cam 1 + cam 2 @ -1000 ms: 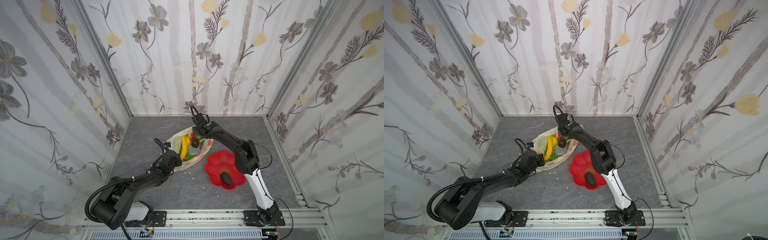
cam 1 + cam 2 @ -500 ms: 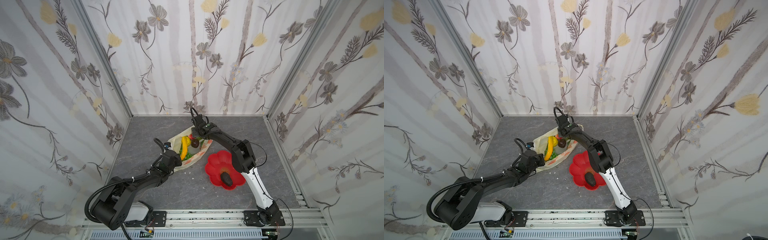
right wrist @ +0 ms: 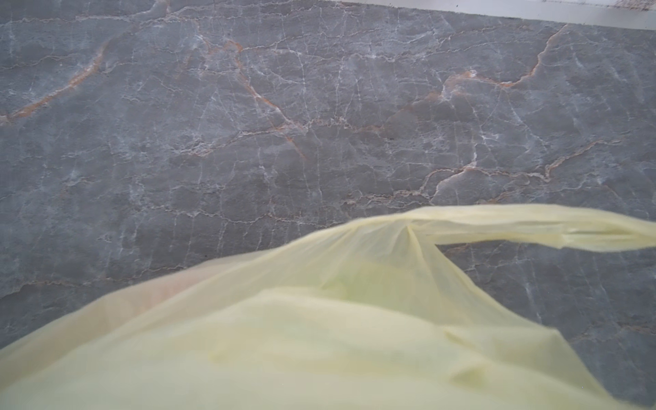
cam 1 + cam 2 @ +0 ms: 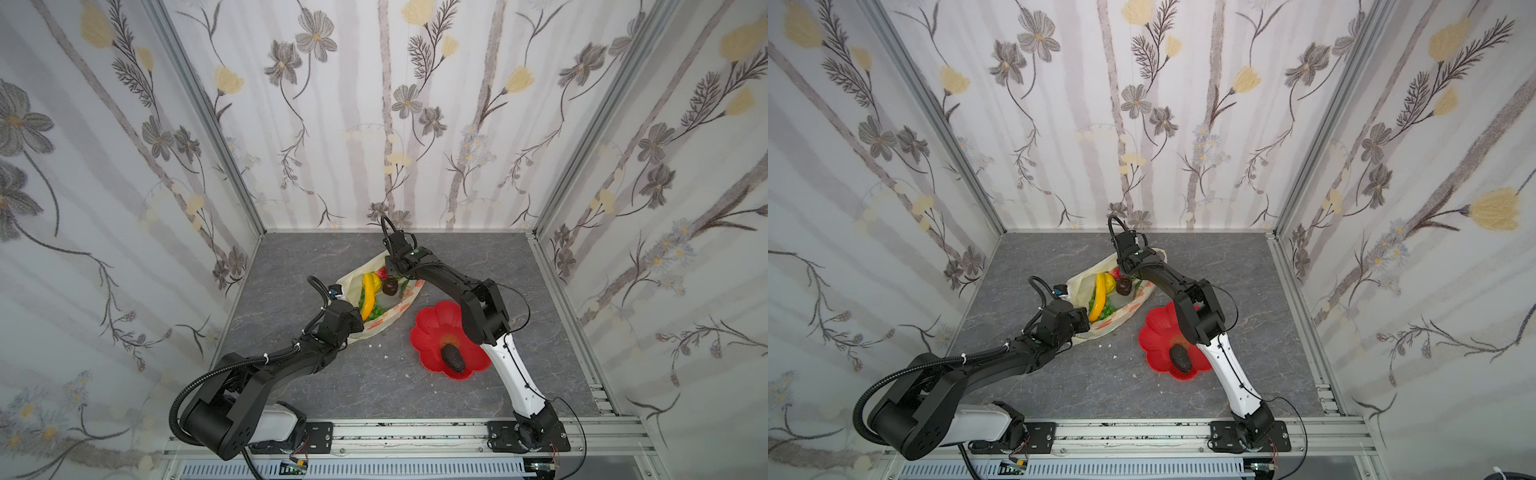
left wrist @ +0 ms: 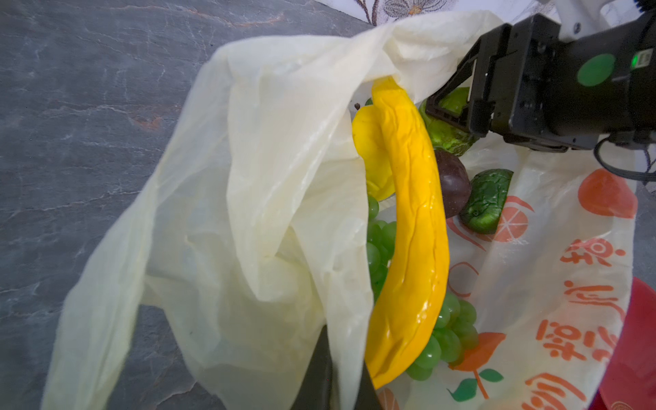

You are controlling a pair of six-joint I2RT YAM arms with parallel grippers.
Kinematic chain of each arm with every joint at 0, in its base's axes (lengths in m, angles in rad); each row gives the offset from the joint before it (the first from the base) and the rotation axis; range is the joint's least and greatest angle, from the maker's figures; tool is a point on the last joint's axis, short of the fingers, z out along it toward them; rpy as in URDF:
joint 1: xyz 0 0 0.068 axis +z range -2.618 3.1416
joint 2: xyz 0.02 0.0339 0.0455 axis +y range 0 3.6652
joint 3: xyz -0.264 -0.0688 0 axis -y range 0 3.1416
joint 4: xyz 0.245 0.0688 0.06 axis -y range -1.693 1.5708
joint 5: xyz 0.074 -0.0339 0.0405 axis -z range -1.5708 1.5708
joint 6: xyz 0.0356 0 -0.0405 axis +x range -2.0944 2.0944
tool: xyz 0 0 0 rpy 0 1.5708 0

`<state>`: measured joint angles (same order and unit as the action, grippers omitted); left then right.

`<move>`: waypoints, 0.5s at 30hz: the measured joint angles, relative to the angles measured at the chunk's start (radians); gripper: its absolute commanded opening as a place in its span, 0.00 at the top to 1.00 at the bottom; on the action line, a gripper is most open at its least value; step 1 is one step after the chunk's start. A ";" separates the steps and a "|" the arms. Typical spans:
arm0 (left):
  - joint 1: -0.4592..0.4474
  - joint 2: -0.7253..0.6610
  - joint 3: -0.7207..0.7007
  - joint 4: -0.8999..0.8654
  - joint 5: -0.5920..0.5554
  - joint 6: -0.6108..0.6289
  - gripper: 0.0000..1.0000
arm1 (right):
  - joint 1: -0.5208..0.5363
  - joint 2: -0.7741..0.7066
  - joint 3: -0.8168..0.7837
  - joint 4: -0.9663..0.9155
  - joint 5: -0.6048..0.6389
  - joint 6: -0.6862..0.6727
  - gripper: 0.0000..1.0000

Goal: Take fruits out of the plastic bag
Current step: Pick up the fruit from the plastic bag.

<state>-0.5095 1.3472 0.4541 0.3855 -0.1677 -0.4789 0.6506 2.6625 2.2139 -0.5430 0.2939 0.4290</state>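
Spreading under everything, the grey marbled table (image 4: 311, 257) carries the bag and the plate. The left arm (image 4: 299, 357) lies low, stretched from its near base to the plastic bag (image 4: 390, 318), which sits mid-table with its mouth lifted open. The right arm (image 4: 444, 278) rises from its base, bends its elbow above the red flower-shaped plate (image 4: 428, 336) and slopes down into the bag's far end. Against a second ago that elbow sits slightly nearer the bag, while the left arm, the bag and the fruits look unchanged.

Orange-red printed characters (image 5: 582, 319) and orange-slice drawings mark the bag; I cannot read them. Inside lie the banana (image 5: 411, 230), the grape bunch (image 5: 451, 330) under it, a lemon (image 5: 369, 152), a dark brown piece (image 5: 452, 188) and a loose green fruit (image 5: 486, 198). An avocado (image 4: 453, 358) rests on the plate.

The left gripper (image 5: 340, 376) is pinched together on the bag's rim. The right gripper (image 5: 443, 110) sits against a bumpy green citrus (image 5: 451, 138); whether its jaws squeeze it cannot be told.
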 measured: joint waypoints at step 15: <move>0.000 0.000 0.000 0.000 0.000 0.000 0.91 | 0.051 -0.141 -0.072 -0.040 -0.061 -0.004 0.36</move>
<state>-0.5095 1.3472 0.4541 0.3855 -0.1680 -0.4789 0.7021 2.5214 2.1414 -0.5835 0.2333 0.4252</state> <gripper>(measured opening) 0.090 0.656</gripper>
